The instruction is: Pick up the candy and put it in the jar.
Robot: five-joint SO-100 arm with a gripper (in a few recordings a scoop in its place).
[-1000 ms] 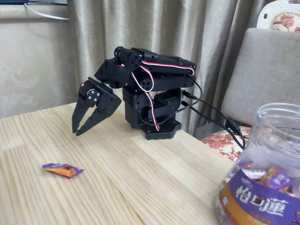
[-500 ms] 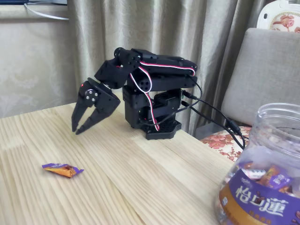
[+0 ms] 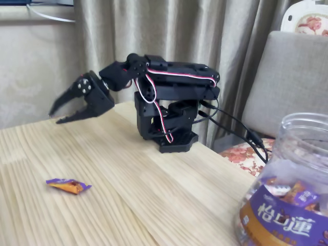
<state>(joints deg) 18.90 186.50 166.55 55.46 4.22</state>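
The hand (image 3: 55, 115) is lifting outward, released and empty, reaching; next it is needing to descend toward the candy (image 3: 68, 185) at 6 o'clock.

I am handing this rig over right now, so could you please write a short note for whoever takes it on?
Gripper: jaws open, empty, raised above the table's far left part in the fixed view.
Candy: lying flat on the table, nearer the camera than the gripper, untouched.
Jar: upright at the right edge, mouth open, similar sweets inside.
Done: nothing grasped yet.
Left: lower onto the candy, grip it, carry it to the jar, release.
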